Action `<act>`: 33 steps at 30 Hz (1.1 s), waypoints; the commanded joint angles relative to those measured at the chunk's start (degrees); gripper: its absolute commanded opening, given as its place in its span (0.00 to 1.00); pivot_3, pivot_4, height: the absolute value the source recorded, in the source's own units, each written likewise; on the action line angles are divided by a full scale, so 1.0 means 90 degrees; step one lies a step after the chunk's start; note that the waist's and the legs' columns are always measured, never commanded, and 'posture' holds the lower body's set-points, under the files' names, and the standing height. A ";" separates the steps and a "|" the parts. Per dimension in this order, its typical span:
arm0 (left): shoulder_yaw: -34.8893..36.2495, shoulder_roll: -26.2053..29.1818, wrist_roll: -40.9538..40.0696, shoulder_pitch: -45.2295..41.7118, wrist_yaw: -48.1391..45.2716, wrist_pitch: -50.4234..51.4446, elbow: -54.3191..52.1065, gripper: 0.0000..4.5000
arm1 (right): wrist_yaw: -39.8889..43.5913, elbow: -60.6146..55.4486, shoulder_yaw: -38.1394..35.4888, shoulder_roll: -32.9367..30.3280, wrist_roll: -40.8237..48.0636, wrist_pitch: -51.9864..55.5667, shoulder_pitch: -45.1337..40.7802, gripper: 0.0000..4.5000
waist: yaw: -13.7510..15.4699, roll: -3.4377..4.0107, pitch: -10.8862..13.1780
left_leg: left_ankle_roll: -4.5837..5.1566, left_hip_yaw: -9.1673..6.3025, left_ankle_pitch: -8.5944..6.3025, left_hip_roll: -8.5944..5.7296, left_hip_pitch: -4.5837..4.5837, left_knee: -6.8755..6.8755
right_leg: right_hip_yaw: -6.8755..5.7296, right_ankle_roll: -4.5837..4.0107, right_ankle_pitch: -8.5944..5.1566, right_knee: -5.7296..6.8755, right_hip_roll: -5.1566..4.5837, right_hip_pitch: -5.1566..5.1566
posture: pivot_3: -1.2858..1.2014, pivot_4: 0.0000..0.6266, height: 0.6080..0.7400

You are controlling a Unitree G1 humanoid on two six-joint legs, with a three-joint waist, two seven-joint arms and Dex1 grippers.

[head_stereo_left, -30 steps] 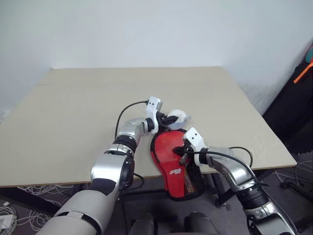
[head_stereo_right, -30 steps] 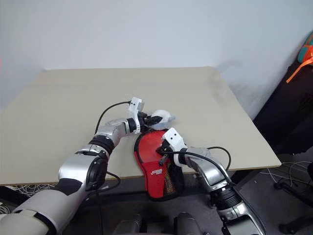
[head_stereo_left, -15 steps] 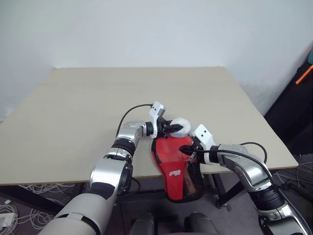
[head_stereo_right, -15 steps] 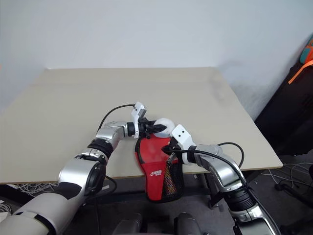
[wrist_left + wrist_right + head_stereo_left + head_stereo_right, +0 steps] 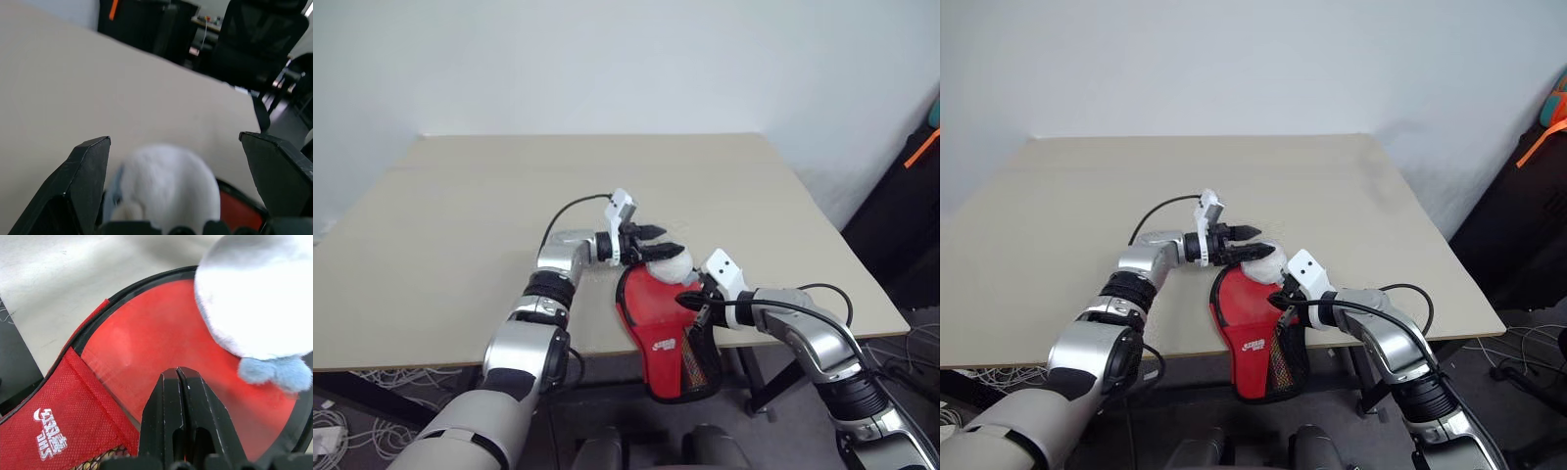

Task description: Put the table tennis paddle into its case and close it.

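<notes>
Office or lab room: plain beige table [image 5: 460, 225], bare white wall [image 5: 607, 59], black office chairs [image 5: 259, 39], loose cables on floor [image 5: 352, 387].

I see a white logo [image 5: 50, 433] printed on the red case [image 5: 58, 431]. Its letters are too small and skewed for me to read. I find no other writing.

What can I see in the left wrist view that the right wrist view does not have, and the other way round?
Left wrist view, not the right: the left gripper, fingers wide apart, and black office chairs past the table edge. Right wrist view, not the left: the right gripper, shut, plus a white logo and black mesh. Both: the white fluffy ball, the red case, the table top.
</notes>
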 commanded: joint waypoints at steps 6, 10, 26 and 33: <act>0.0604 0.0730 -0.1024 -0.0152 0.0140 0.1077 -0.1891 0.63 | 0.0239 -0.0512 -0.0343 -0.0372 0.0388 0.0179 -0.0314 0.14 | -0.0005 0.0000 0.0001 | 0.0000 0.0000 0.0000 0.0002 0.0001 -0.0001 | 0.0001 0.0000 0.0000 0.0003 0.0000 -0.0002 | 0.52 0.00 0.99; 0.0661 0.1091 -0.1243 0.0320 0.0266 0.1462 -0.2685 0.30 | 0.0232 -0.0524 -0.0472 -0.0453 0.0517 0.0341 -0.0546 0.46 | -0.0012 0.0003 0.0001 | 0.0000 0.0001 0.0000 0.0002 0.0004 -0.0001 | 0.0002 0.0000 0.0000 0.0002 0.0000 0.0000 | 0.52 0.00 0.99; 0.0707 0.1737 -0.1873 0.2896 0.1129 0.2419 -0.5401 0.00 | -0.0327 0.1091 -0.0038 0.0300 -0.0145 -0.0547 -0.1711 0.99 | -0.0006 0.0003 0.0001 | -0.0001 0.0007 0.0000 0.0005 0.0007 -0.0001 | 0.0005 -0.0002 0.0000 0.0004 -0.0002 0.0003 | 0.52 0.00 0.99; 0.0748 0.1837 -0.2092 0.3246 0.1454 0.2474 -0.5718 0.00 | -0.0229 0.1595 0.0303 0.0542 -0.0450 -0.1006 -0.1742 0.99 | -0.0010 0.0005 0.0001 | -0.0001 0.0009 0.0000 0.0006 0.0010 -0.0003 | 0.0005 -0.0003 0.0001 0.0008 -0.0001 -0.0002 | 0.52 0.00 0.99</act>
